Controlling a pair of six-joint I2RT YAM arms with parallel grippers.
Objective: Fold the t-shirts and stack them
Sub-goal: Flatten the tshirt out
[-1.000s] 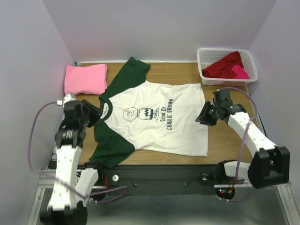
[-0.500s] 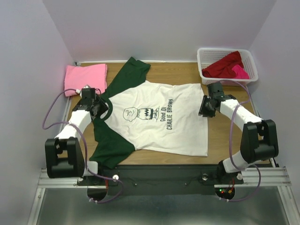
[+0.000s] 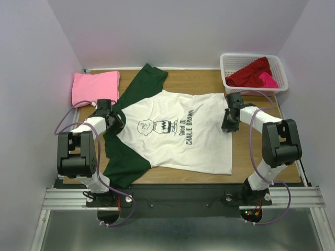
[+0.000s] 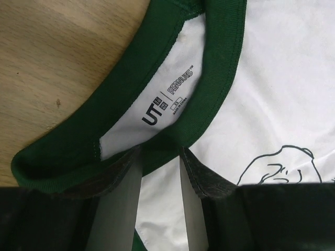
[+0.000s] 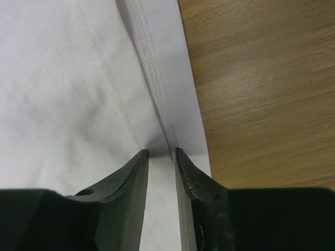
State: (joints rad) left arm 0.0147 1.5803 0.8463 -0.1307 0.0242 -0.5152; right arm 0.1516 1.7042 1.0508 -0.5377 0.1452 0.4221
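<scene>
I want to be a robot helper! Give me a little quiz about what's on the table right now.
1. True or false: the pink tee lies inside the white basket.
2. The left gripper is at which part of the Charlie Brown tee? A collar, B sleeve, C print.
3. Fill in: the right gripper is at that tee's bottom ___.
Key: 1 false; 2 A; 3 hem.

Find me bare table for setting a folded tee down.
Free: far strip of table between basket and the green sleeve of the white tee; right strip beside its hem, nearer than the right gripper. Crowded: left edge, pink tee and left gripper at the collar.
</scene>
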